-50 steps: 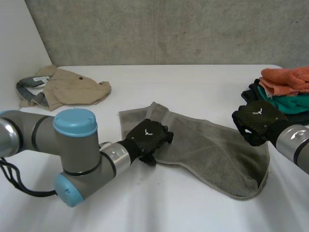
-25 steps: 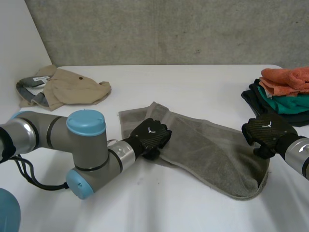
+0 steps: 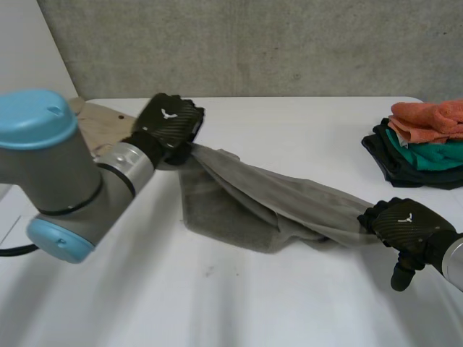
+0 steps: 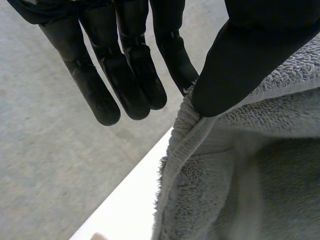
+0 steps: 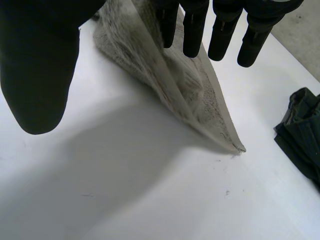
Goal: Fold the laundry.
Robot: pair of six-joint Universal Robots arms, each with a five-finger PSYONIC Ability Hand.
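Grey towel (image 3: 289, 206) isn't spread flat any more. You've now got it pulled into a stretched band between the two hands, and a loose fold of its left part still lies on the white table (image 3: 239, 303).

Left hand (image 3: 170, 121): half a second ago it sat low on the towel's near-left edge. It's now raised at the far left, just beside the beige garment (image 3: 98, 124), and it carries the towel's corner off the table. In your left wrist view the thumb (image 4: 235, 65) pins the hemmed edge against one finger. The other fingers (image 4: 135, 75) are straight and clear of the cloth. The left arm (image 3: 65, 173) has swung up with it and now covers most of the garment.

Right hand (image 3: 401, 223): it has come down and nearer, to the near right of the table, at the towel's other end. Can't tell whether it's clamped on the cloth. In the right wrist view the towel runs up to the hand but the contact is hidden, and one towel corner touches the table below it.

Stack of folded clothes (image 3: 427, 141) at the far right hasn't moved and is well apart from the towel.
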